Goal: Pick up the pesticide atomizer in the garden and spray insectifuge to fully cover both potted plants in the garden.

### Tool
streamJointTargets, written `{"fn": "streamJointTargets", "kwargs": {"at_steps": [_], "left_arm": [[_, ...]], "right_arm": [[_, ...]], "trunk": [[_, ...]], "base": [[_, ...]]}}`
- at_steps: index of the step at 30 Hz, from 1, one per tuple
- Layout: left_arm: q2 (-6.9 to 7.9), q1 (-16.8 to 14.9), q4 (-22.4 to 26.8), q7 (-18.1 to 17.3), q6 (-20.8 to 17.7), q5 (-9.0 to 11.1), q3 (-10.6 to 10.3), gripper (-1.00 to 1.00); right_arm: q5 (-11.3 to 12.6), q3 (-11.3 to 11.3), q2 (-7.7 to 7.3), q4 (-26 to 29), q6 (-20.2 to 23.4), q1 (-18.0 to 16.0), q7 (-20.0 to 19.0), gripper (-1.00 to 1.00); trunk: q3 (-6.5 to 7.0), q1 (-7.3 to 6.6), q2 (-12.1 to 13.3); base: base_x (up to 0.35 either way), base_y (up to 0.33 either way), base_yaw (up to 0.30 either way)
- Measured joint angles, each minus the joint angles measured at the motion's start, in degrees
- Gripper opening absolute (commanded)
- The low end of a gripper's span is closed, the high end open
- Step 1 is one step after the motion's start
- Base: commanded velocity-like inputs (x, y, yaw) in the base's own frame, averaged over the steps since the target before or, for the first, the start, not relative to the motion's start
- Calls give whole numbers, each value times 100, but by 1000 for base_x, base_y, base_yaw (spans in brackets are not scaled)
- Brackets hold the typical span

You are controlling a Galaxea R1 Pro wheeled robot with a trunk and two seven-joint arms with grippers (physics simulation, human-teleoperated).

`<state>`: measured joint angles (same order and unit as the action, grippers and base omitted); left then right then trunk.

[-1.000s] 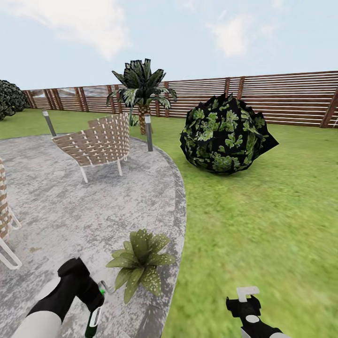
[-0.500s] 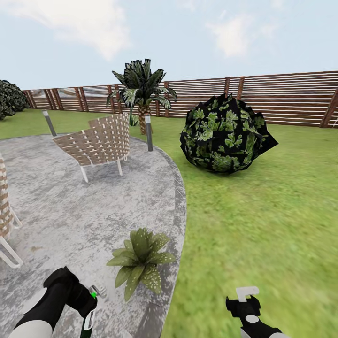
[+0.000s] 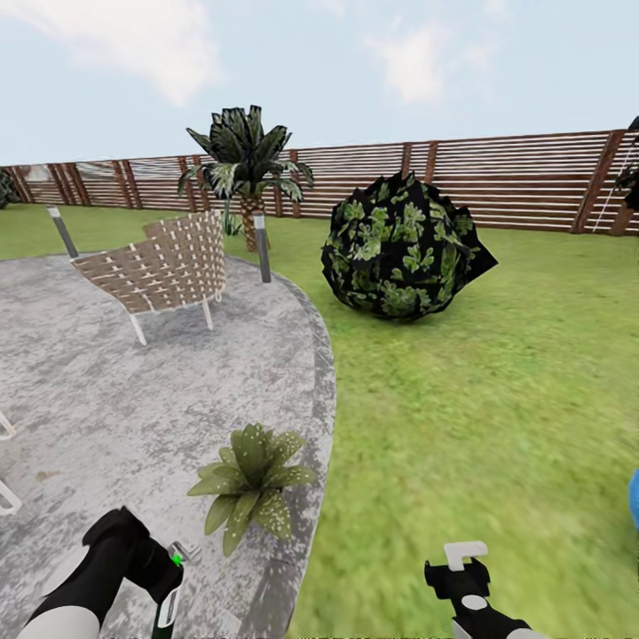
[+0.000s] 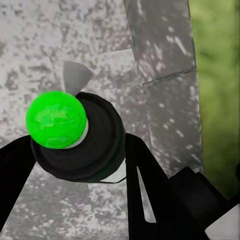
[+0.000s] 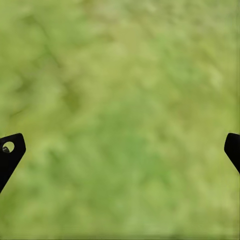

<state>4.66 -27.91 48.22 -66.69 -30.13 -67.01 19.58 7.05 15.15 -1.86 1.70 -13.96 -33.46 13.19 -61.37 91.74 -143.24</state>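
Head view, counts: 1 potted plant (image 3: 247,479), a speckled green rosette on the patio (image 3: 133,390) near its edge with the lawn (image 3: 461,399). 1 complete wicker chair (image 3: 160,266) farther back on the patio; white legs of a second chair (image 3: 7,461) at the frame edge. 2 grey posts (image 3: 262,247), 1 palm (image 3: 241,169), 1 big dark bush (image 3: 399,248), slatted fence (image 3: 515,177) behind.

Left gripper (image 3: 169,577): clamped on the atomizer (image 3: 165,608), low over the patio, near the plant but apart from it. Left wrist view: black fingers (image 4: 145,185) on both sides of the bottle's dark round end (image 4: 82,137), bright green knob (image 4: 56,120) on top; grey paving below.

Right gripper (image 3: 457,568): over the lawn, well apart from the plant. Right wrist view: fingertips (image 5: 10,150) at opposite frame edges, jaws spread wide, blurred grass between.

Blue object (image 3: 634,501) at the frame edge, too cropped to identify.
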Motion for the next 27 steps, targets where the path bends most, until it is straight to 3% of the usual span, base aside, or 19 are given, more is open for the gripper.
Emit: {"fn": "streamJointTargets", "kwargs": {"at_steps": [18, 27], "left_arm": [[3, 0, -3, -1, -19, 6, 7, -100], [2, -2, -2, -7, -20, 1, 17, -100]], "right_arm": [[-17, 1, -16, -8, -4, 0, 0, 100], [-9, 1, -10, -4, 3, 2, -9, 100]], "trunk": [[-63, 0, 0], [-63, 0, 0]], "base": [[0, 5, -1], [0, 286, -225]]}}
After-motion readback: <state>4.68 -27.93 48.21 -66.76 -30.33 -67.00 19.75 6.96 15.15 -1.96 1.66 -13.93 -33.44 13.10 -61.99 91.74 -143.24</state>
